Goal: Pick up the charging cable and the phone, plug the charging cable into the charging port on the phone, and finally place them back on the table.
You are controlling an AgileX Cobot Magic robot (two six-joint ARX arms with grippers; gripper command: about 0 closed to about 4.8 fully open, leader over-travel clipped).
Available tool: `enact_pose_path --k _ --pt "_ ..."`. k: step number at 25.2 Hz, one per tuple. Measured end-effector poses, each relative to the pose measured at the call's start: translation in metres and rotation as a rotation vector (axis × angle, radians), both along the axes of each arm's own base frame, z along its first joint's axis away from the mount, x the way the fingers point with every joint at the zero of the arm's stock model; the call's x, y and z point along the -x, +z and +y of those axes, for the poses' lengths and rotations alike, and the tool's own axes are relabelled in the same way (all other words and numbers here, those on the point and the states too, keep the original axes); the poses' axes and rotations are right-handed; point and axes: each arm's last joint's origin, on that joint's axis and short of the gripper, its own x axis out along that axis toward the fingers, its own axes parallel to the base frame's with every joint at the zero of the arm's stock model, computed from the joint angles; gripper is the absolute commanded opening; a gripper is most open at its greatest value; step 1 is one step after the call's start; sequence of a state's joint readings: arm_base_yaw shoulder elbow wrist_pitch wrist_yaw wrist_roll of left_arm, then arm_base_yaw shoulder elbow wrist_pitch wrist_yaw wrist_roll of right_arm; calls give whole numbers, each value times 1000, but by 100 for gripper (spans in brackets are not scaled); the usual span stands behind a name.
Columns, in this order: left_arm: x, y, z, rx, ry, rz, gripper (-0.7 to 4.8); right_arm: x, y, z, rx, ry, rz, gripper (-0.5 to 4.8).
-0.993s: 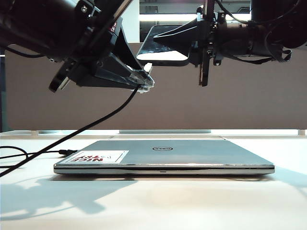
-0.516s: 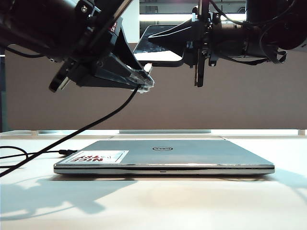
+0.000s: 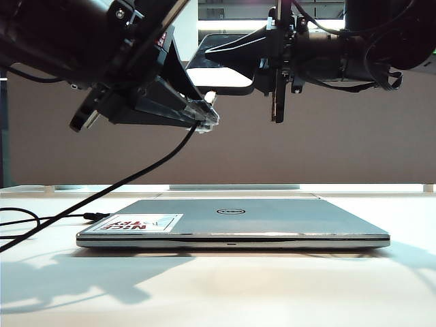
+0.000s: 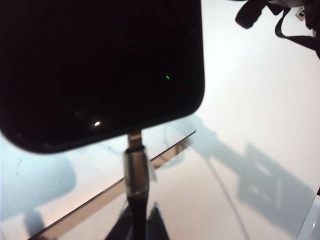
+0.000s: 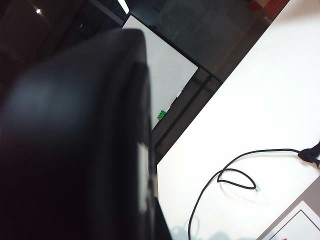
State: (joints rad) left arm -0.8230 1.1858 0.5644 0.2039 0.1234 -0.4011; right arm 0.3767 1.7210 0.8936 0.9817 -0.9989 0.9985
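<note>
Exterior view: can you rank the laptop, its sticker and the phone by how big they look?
1. Laptop, clearly largest.
2. and 3. Sticker and phone: about alike. The phone is held high in the right end effector and partly hidden, so I won't rank them.

A brown-grey divider panel (image 3: 327,150) fills the backdrop. Below it, a bright strip of light (image 3: 231,186) runs along its lower edge. Above the panel, a lit window-like band (image 3: 225,26) shows. In front of the panel, hard shadows (image 3: 82,279) fall across white surface.
</note>
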Motion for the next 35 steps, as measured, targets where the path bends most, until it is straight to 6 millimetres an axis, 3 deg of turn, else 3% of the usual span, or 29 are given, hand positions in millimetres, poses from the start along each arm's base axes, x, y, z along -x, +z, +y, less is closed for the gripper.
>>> enact_pose_path --k 27,29,30,31,35 --pt "-1 2 -2 31 -11 -22 -6 1 -1 3 14 59 14 -1" --pt "-1 2 -2 32 -11 -23 57 1 -1 3 14 59 14 -1" --pt "-1 2 -2 32 -11 -23 170 1 -1 3 14 59 13 -1" --pt "-1 3 -2 37 -9 -28 216 1 -1 3 16 63 10 -1" --pt "-2 6 -2 53 -3 -49 216 2 -3 4 22 84 16 -3"
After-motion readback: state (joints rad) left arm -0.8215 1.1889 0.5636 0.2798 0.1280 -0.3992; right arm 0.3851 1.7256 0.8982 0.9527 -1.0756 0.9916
